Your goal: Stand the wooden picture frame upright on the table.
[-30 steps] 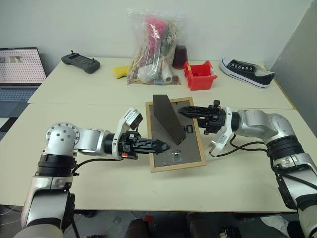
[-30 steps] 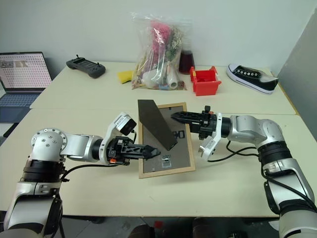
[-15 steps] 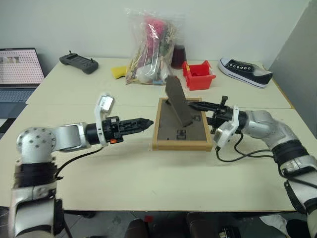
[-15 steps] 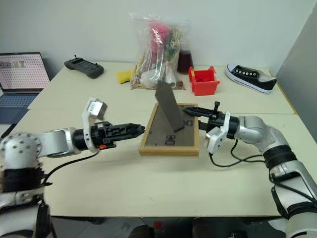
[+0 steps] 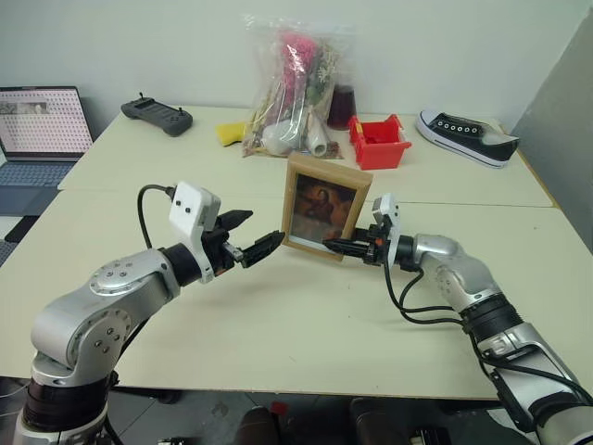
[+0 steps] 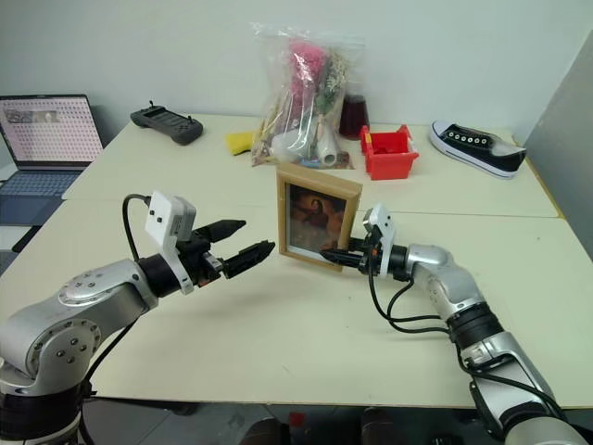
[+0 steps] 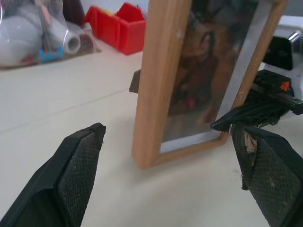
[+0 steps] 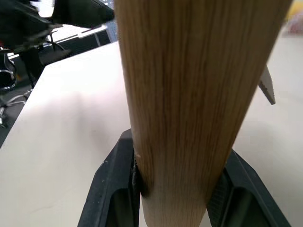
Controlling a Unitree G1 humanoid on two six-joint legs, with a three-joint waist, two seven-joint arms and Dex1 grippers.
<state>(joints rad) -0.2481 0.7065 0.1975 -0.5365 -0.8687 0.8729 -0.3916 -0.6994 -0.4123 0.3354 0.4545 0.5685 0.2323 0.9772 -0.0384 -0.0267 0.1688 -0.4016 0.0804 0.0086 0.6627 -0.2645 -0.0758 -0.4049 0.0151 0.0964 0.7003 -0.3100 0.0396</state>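
Up close, right fingers pinch the wooden picture frame; left fingers stand spread.

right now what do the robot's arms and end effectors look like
Both arms are silver-grey metal with black joint bands and loose black cables. The left end effector and right end effector each have two black fingers with textured pads and a white boxy module at the wrist.

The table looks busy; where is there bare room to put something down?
The near table in front of the wooden picture frame is bare, as is the stretch between laptop and frame. The far edge is crowded: controller, plastic bag, red bin, sneaker.
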